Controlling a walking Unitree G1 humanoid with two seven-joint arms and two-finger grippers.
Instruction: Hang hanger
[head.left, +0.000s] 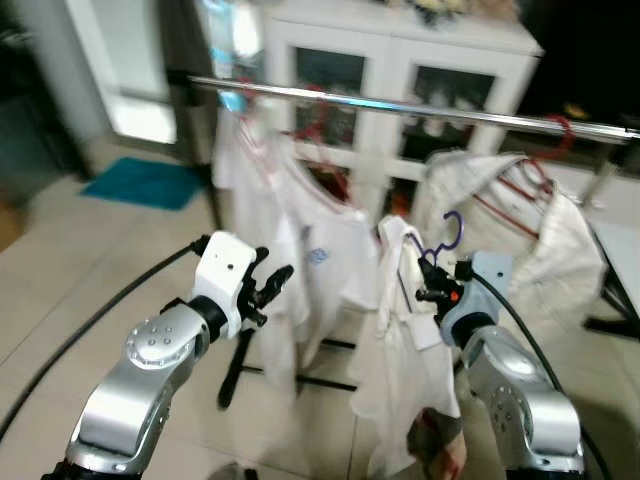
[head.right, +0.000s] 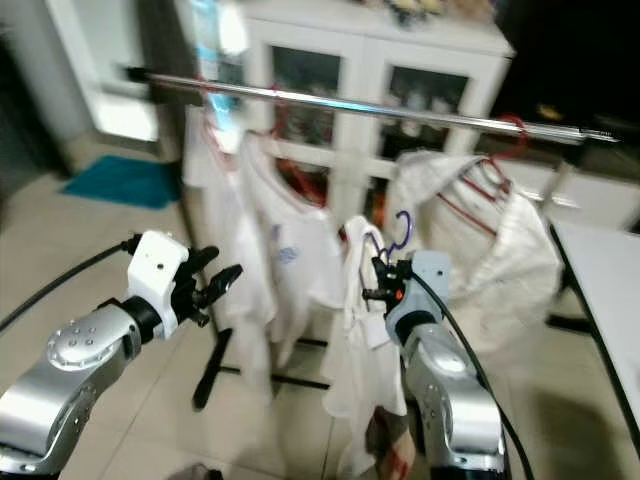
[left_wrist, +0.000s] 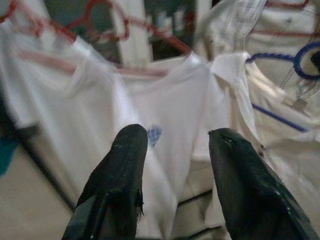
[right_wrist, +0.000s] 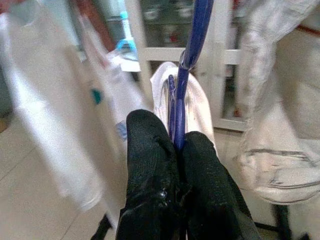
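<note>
Right gripper (right_wrist: 177, 145) has its fingers clamped tight on the neck of the blue plastic hanger (head.left: 447, 237), which carries a white garment (head.left: 405, 370) draped below my right arm. The hanger sits well below the horizontal silver metal rail (head.left: 420, 108), in the gap between the white t-shirts on red hangers (head.left: 300, 230) to the left and the bunched white clothing on red hangers (head.left: 520, 215) to the right. Left gripper (left_wrist: 175, 165) is spread wide with nothing in it, held out in front of the t-shirts. Risks as I judge them: the hook has to clear the rail from above, and if I lift short it will knock the rail's underside or snag a neighbouring red hanger; the grip is on a thin neck, so the hanger could twist in the fingers and turn the hook off line; the hanging garment could catch on my forearm as I raise it. Head views are blurred, so depth to the rail is hard to read. Head views give rail height and the free slot; the right wrist view gives the actual pinch on the hanger neck, and the left wrist view confirms its fingers are empty.
</note>
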